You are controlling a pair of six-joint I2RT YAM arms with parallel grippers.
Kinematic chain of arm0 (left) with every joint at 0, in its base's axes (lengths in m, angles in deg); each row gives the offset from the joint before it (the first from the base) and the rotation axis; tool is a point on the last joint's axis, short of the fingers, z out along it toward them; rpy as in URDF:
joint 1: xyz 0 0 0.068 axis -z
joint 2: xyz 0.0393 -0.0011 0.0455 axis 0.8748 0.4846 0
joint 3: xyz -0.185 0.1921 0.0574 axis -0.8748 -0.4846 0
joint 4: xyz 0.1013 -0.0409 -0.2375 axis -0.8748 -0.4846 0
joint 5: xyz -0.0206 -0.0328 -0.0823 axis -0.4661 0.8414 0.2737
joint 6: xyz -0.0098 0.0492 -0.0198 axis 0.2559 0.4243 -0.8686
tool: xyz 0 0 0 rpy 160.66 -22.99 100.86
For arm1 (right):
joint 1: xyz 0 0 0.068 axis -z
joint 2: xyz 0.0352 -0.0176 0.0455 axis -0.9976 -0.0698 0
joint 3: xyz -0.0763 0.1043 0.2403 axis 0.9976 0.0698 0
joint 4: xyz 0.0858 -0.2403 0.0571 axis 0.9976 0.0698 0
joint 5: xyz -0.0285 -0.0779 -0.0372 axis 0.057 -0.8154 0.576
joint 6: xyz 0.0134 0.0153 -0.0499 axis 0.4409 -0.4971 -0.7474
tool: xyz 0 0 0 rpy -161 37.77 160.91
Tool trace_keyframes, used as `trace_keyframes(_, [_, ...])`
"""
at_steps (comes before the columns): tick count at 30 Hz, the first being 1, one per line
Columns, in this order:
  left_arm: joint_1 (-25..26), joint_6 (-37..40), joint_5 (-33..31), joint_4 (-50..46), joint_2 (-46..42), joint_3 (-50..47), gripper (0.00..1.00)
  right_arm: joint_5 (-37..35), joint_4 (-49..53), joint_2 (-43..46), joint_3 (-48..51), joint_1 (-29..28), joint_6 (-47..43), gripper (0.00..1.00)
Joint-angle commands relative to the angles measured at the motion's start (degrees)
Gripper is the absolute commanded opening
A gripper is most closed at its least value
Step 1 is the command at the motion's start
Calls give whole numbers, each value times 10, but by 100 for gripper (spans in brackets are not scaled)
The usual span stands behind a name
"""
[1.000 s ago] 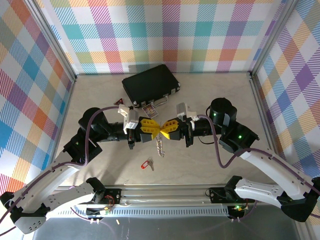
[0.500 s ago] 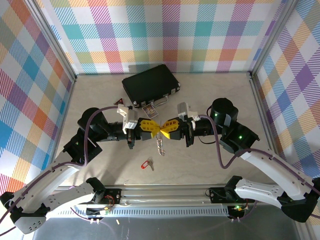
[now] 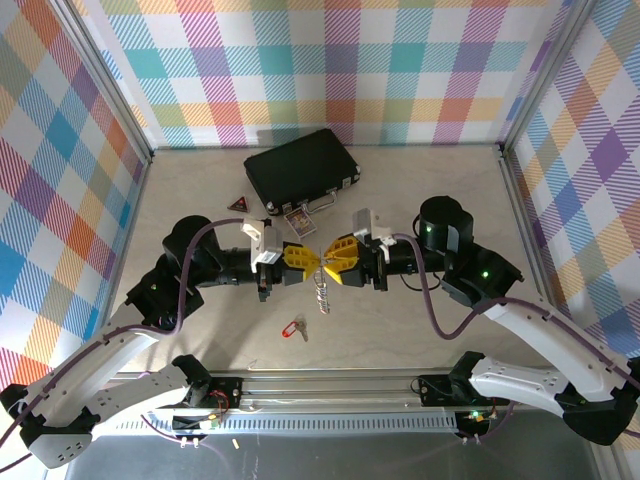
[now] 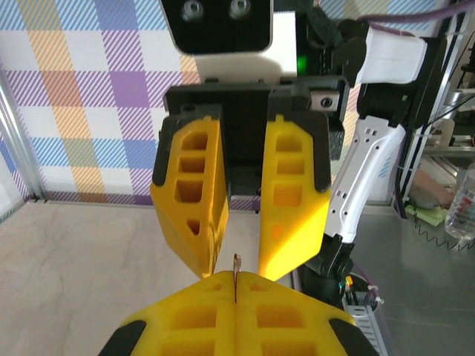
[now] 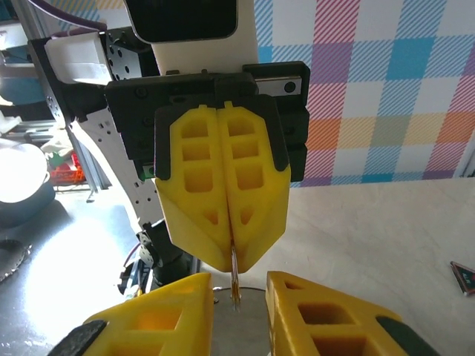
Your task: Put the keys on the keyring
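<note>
Facing tip to tip, left gripper (image 3: 311,262) pinches the keyring (image 5: 235,280); right gripper (image 3: 327,268) stands parted.

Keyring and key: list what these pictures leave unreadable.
- Keyring, top view: its top is hidden between the left gripper and right gripper.
- Keyring, wrist views: edge-on, just a sliver; its opening cannot be found.
- Key, top view: too small to show its hole.

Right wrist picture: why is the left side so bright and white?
Right wrist view: light glares off the shiny metal surface there, washing it white; the near yellow fingers look a little soft. Top view: even light, no glare.
</note>
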State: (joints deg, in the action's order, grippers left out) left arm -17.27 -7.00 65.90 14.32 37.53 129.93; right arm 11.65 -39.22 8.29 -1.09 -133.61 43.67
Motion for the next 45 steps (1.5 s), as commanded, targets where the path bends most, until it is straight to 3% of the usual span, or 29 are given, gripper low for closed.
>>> trace_keyframes(1, [-1,31,0,-19,-2,29,0,-7,24,11,-21,-2,-25,25])
trace_keyframes(18, [-1,32,9,-18,0,30,0,7,27,-10,-30,-2,-26,24])
trace_keyframes(25, [-1,32,10,-18,1,30,0,9,34,-18,-36,-4,-31,15])
trace_keyframes(30, [-1,32,7,-18,2,29,0,10,38,-17,-38,-3,-35,1])
trace_keyframes(34, [-1,28,9,-19,7,29,0,2,39,-12,-36,-4,-38,0])
trace_keyframes(35, [-2,28,8,-21,8,30,3,-4,35,-8,-33,-3,-38,0])
trace_keyframes(37, [-1,23,4,-25,7,29,22,-12,23,3,-23,-3,-32,0])
trace_keyframes(39, [-1,15,-2,-22,2,25,34,-10,13,10,-18,-3,-23,0])
trace_keyframes(45, [-1,-10,-4,11,-15,3,47,11,-28,18,-4,-2,4,0])
